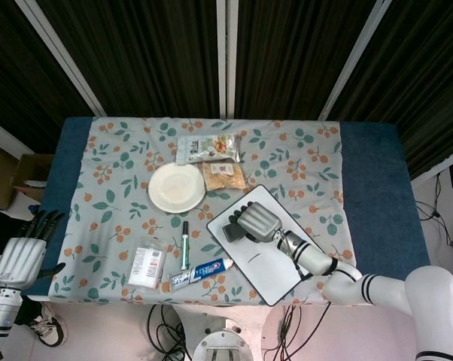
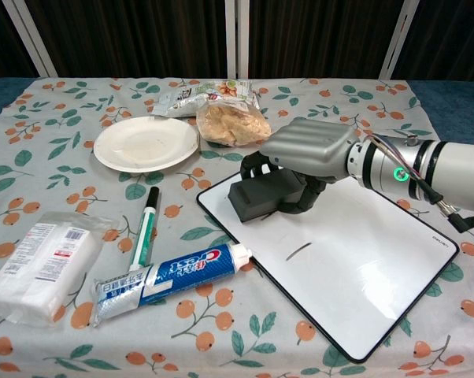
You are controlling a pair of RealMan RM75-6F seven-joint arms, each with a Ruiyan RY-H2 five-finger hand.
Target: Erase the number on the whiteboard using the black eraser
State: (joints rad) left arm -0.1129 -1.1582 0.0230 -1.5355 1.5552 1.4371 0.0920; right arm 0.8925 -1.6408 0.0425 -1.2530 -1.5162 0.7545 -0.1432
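Head view: my right hand (image 1: pixel 258 222) is over the upper-left part of the whiteboard (image 1: pixel 275 259), fingers curled around the black eraser (image 1: pixel 234 229), which sits on the board surface. A short dark stroke (image 1: pixel 256 259) is on the board just below the hand. My left hand (image 1: pixel 25 252) hangs off the table's left edge, fingers straight and spread, holding nothing. Around the board: white plate (image 1: pixel 177 187) up-left, two snack bags (image 1: pixel 209 149) behind it, green marker (image 1: pixel 185 244), toothpaste tube (image 1: pixel 202 272) and tissue pack (image 1: pixel 146 268) to the left. Nothing lies on the board besides eraser and hand.

Chest view: right hand (image 2: pixel 304 161) grips the eraser (image 2: pixel 262 196) from above, eraser flat on the whiteboard (image 2: pixel 363 276) near its far-left corner. Stroke (image 2: pixel 298 251) sits just in front of the eraser, apart from it. Marker (image 2: pixel 146 228) and toothpaste (image 2: pixel 170 282) lie close off the board's left edge, plate (image 2: pixel 145 143) and snack bag (image 2: pixel 233 124) beyond. Left hand not visible here.
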